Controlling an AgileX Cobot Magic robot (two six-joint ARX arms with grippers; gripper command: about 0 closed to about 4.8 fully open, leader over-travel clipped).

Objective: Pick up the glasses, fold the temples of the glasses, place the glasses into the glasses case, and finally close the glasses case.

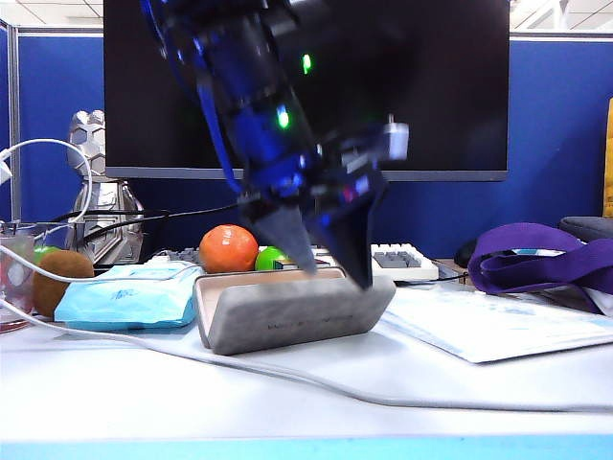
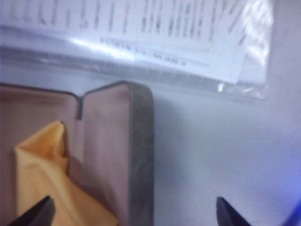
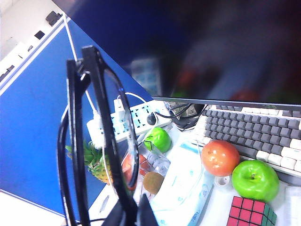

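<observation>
Grey suede glasses case [image 1: 292,311] under wide-open left tool [image 1: 321,259] — right tool [image 3: 129,217] pinches thin-framed glasses [image 3: 94,141].

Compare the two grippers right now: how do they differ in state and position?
The left gripper is open and empty, hovering over the open glasses case with its yellow cloth; the right gripper is shut on the glasses, held up above the desk items. Both have dark fingers.

A round orange fruit [image 1: 228,248] is sitting at nine o'clock from centre, a light-blue soft wipes pack [image 1: 129,296] lying below.
</observation>
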